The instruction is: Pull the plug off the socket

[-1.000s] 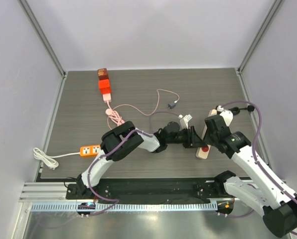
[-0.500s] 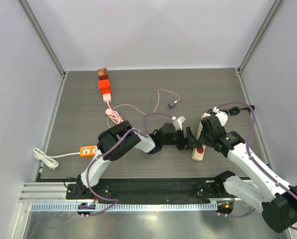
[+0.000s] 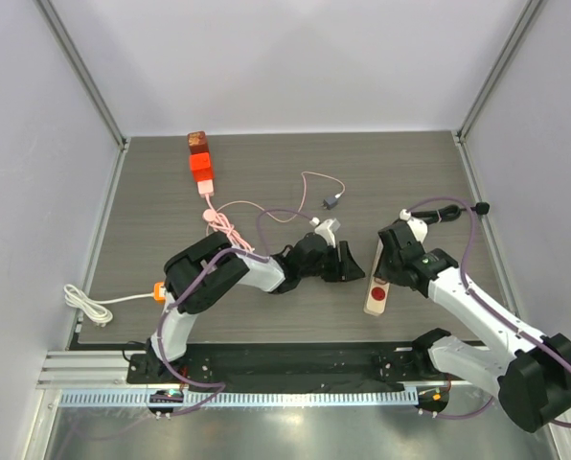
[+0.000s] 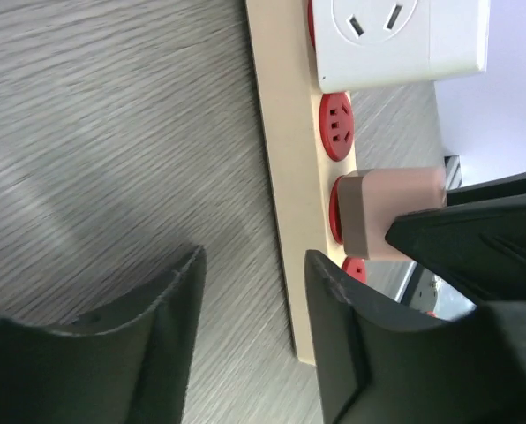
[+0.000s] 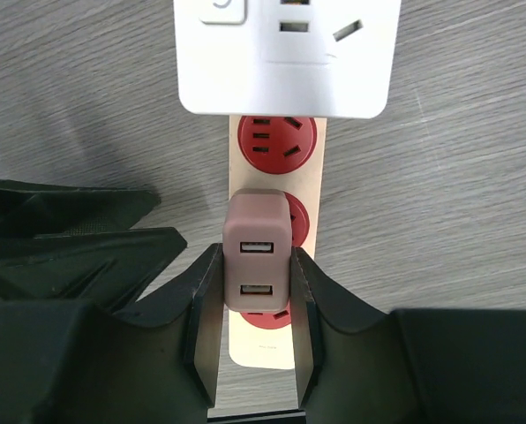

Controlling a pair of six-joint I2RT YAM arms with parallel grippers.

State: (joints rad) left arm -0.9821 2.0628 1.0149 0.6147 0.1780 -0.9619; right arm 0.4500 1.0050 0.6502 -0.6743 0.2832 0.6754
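A pink two-port USB plug (image 5: 258, 252) sits in a red socket of the beige power strip (image 5: 323, 177), which lies on the grey table. My right gripper (image 5: 256, 265) is shut on the plug's two sides. In the left wrist view the plug (image 4: 391, 208) still looks seated against its socket. My left gripper (image 4: 254, 265) is open over bare table just left of the strip (image 4: 276, 159), holding nothing. A white adapter (image 5: 285, 53) fills the strip's far end. From above, the strip (image 3: 375, 299) lies between the left gripper (image 3: 351, 263) and the right gripper (image 3: 393, 257).
An orange socket block (image 3: 158, 290) with a white cord (image 3: 86, 305) lies at the left, partly under the left arm. A red and orange block stack (image 3: 200, 165) with a pink cable (image 3: 223, 222) sits at the back. A grey connector (image 3: 331, 201) lies mid-table.
The strip has slid left and nearer with my right gripper still on the plug. My left gripper has let go, drawn back to the left and stands open.
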